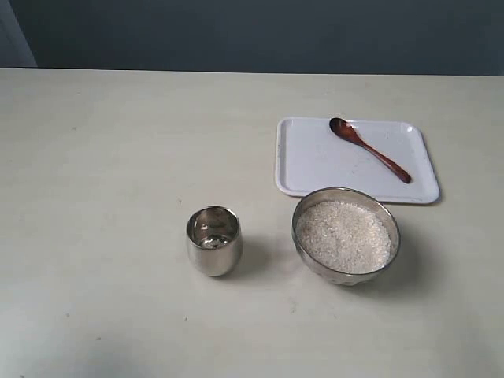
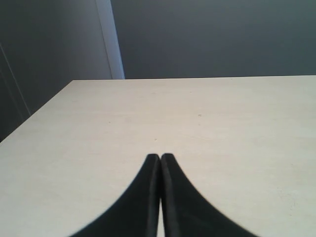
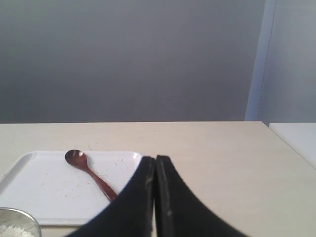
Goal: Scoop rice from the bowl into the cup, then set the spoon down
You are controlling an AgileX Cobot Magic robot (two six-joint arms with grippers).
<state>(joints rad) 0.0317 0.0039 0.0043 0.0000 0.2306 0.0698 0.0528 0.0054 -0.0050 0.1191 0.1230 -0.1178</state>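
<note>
The rice (image 1: 345, 235) fills the bowl (image 1: 300, 236) as a pale, level mass close to the rim. From the right wrist view we see only a curve of that bowl (image 3: 29, 217) and a little of the rice (image 3: 11, 231). It sits ahead of the right tool (image 3: 155, 159), off toward the left tool's side and nearer to the right tool than anything else we can see.

The spoon (image 1: 370, 148) lies flat on the white tray (image 1: 311, 161), scoop up and handle slanting across it. It is farther ahead of the right tool than the bowl and touches neither the bowl nor the rice. A few pale specks dot the tray (image 3: 44, 190) around the spoon (image 3: 91, 173).

The cup (image 1: 213, 253) stands upright beside the bowl with a clear gap between them. Its inside shows mostly reflections, and we cannot tell whether any grains lie in it.

Both tools have their fingers pressed together with nothing between them. The left tool (image 2: 160, 157) faces only bare surface (image 2: 222, 128), which runs ahead to a far edge and a corner against a dark wall.

Beyond the right tool the surface (image 3: 207, 143) is bare up to its far edge. In the exterior view wide bare surface (image 1: 110, 165) spreads around the cup, and neither tool shows there.
</note>
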